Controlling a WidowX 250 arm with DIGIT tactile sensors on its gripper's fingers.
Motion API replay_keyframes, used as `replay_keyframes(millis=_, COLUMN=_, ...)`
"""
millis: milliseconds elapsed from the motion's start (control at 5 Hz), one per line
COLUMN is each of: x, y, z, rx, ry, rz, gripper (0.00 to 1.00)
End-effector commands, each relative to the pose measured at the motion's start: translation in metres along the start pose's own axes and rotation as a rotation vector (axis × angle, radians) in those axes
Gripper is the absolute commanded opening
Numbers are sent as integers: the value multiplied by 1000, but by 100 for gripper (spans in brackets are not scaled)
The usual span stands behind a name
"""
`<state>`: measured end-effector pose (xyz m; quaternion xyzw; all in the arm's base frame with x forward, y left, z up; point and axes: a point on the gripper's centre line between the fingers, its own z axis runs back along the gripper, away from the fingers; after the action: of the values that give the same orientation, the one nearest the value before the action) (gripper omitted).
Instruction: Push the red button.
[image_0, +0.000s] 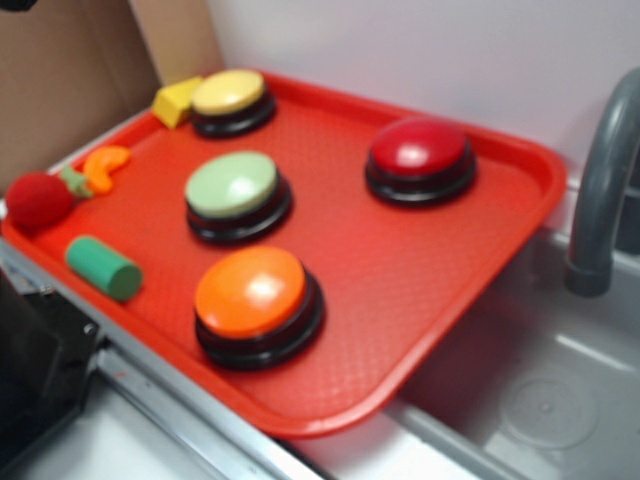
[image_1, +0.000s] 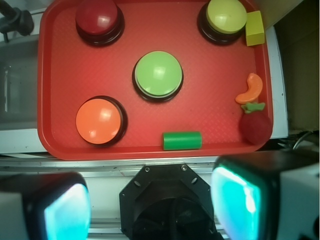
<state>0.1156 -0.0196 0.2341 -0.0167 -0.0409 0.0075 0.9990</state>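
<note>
The red button (image_0: 420, 158) is a glossy deep-red dome on a black base, at the far right corner of the red tray (image_0: 400, 260). From the wrist view the red button (image_1: 99, 19) lies at the top left of the tray (image_1: 210, 65). My gripper (image_1: 150, 205) hangs high above the robot's black base, off the tray's near edge and far from the button. Its two teal-padded fingers (image_1: 235, 200) stand wide apart with nothing between them. The exterior view does not show the gripper.
Also on the tray: orange button (image_0: 255, 300), green button (image_0: 235, 192), yellow button (image_0: 232, 100), yellow block (image_0: 175, 102), green cylinder (image_0: 103, 267), fuzzy red ball (image_0: 38, 200) and an orange curved piece (image_0: 105, 165). A grey faucet (image_0: 600, 190) and sink (image_0: 540, 400) sit to the right.
</note>
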Motion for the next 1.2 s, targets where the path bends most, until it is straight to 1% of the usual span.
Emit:
replay_keyframes(millis=0, x=0, y=0, z=0, rx=0, ry=0, rz=0, gripper=100)
replay_keyframes(millis=200, x=38, y=1, z=-34, rx=39, ry=2, rz=-19, gripper=100)
replay_keyframes(millis=400, x=82, y=-18, z=-61, rx=17, ry=-66, rz=-67, gripper=100)
replay_keyframes(millis=600, x=117, y=-50, z=-74, rx=-11, ry=-131, rz=-101, gripper=100)
replay_keyframes(millis=800, x=147, y=-63, z=-95, rx=-70, ry=-105, rz=-144, gripper=100)
replay_keyframes(millis=1000, x=174, y=-79, z=-119, rx=-82, ry=-72, rz=-84, gripper=100)
